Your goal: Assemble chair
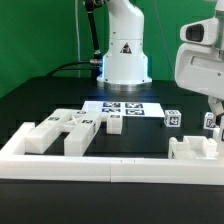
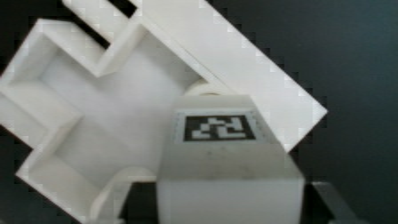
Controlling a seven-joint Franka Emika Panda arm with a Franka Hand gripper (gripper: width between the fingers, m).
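In the wrist view my gripper (image 2: 222, 203) is shut on a chunky white chair block (image 2: 221, 150) with a black-and-white tag on its face. Dark fingers (image 2: 143, 197) press both of its sides. Just beyond the block lies a larger white chair piece (image 2: 98, 100) with raised walls and an angled recess. In the exterior view my gripper (image 1: 210, 124) hangs at the exterior view's right, above that white piece (image 1: 192, 149) near the front rail. Several more white chair pieces (image 1: 70, 131) lie at the exterior view's left. A small tagged block (image 1: 172, 118) stands apart.
The marker board (image 1: 124, 107) lies flat mid-table before the robot base (image 1: 124, 55). A long low white border rail (image 1: 70, 160) runs along the front edge. The tabletop is black, with a green backdrop behind.
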